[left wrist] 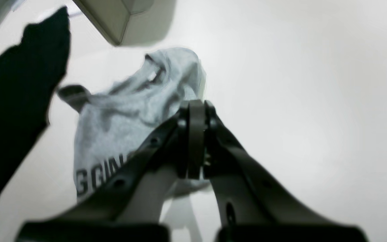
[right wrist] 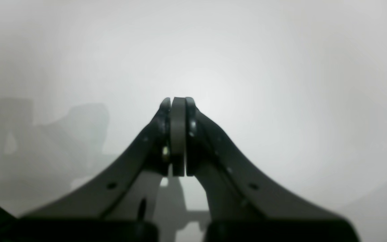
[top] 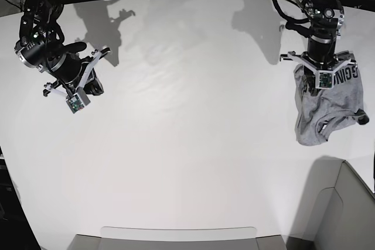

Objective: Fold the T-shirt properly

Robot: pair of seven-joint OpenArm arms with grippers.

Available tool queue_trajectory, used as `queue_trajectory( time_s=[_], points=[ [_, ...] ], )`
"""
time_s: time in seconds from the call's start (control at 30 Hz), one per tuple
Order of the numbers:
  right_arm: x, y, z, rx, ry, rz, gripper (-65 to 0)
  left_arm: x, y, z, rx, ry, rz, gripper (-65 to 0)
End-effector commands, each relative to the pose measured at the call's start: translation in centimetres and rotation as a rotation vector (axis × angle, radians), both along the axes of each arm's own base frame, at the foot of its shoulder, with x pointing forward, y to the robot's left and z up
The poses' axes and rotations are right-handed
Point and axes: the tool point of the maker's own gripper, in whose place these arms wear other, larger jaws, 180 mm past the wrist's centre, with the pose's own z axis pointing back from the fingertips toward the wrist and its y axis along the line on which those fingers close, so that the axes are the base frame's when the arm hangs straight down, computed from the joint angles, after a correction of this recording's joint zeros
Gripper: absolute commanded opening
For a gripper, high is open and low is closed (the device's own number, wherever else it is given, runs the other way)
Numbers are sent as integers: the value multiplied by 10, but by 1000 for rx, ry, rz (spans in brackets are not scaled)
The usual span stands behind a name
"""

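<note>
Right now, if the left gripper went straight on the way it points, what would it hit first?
Most likely the grey T-shirt: the shut left gripper has its tips well above the crumpled fabric, though depth is hard to judge.

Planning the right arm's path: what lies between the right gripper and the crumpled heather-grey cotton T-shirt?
Only bare white table; base view shows nothing between right gripper and T-shirt.

- My left gripper (left wrist: 197,111): dark curved fingers, grey pad, small screw holes.
- My right gripper (right wrist: 178,104): the same build.
- Black jointed arms, white wrist brackets, black cables.
</note>
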Motion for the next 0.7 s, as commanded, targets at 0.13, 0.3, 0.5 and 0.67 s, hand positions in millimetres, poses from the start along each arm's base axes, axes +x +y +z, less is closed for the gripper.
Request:
queue_trajectory(
  time_s=[0.13,0.3,0.5,0.67],
  points=[
    [-9,0,-1,3,2,9,-650,-13,0,0,3,1,1,-650],
    [-24,-8,-12,-33,54,24,-650,-32,0,-13,-15,47,30,-650],
    [-46,-15,-27,-64,121,40,-650,-62,2,-31,-12,134,39,-650],
    [-51,-16,-30,-71,138,45,-650,-83,1,-39,-56,162,45,-650]
  ],
)
